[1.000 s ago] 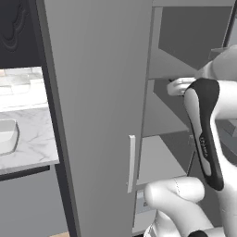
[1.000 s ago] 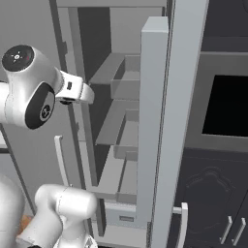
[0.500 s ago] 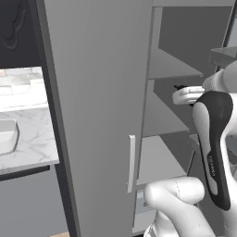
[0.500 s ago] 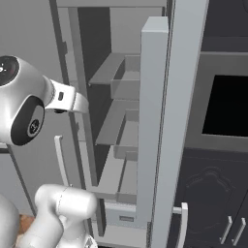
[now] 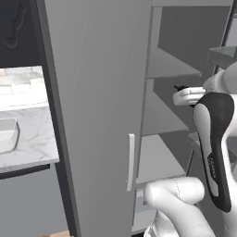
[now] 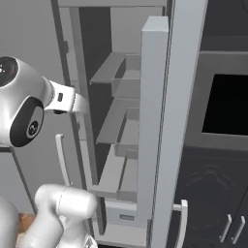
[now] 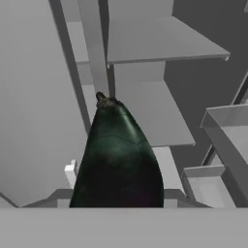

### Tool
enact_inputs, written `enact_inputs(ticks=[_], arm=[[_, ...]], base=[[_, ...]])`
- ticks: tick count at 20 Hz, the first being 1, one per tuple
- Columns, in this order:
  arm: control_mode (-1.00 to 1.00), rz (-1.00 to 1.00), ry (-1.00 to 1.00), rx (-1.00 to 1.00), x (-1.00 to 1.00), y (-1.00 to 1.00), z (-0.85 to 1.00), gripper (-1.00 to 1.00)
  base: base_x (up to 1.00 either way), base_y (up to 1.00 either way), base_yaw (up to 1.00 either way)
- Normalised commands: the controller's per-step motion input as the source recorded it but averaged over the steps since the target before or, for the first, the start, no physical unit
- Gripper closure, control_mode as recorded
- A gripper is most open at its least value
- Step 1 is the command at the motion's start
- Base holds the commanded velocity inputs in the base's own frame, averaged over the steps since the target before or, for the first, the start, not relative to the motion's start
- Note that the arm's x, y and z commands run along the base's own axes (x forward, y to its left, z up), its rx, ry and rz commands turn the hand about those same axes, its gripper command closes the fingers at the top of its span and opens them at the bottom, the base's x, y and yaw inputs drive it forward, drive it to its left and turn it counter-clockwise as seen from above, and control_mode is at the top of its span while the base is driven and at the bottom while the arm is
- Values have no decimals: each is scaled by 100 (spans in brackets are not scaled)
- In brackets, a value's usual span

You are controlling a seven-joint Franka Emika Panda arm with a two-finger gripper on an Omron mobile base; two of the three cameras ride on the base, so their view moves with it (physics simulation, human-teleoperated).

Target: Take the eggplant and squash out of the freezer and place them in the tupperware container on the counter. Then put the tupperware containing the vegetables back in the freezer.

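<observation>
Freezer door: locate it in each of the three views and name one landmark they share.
Left base view: the freezer door is at the right edge, swung open, behind the arm.
Right base view: it is the grey surface just right of the shelves.
Hand view: it is on the right, past the inner shelves.
Shared landmark: the grey inner shelves.

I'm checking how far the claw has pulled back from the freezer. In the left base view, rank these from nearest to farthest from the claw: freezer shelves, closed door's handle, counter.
1. Freezer shelves, just left of the claw.
2. Closed door's handle, lower left.
3. Counter, far left.
</observation>
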Motion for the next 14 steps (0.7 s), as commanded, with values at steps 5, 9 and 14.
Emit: enact_inputs(ticks=[5, 9, 14], arm=[[100, 0, 0, 0, 0, 0, 0, 100], [100, 0, 0, 0, 0, 0, 0, 100], [100, 0, 0, 0, 0, 0, 0, 100]], base=[[-91, 41, 6], [-68, 79, 3], [-14, 100, 1]])
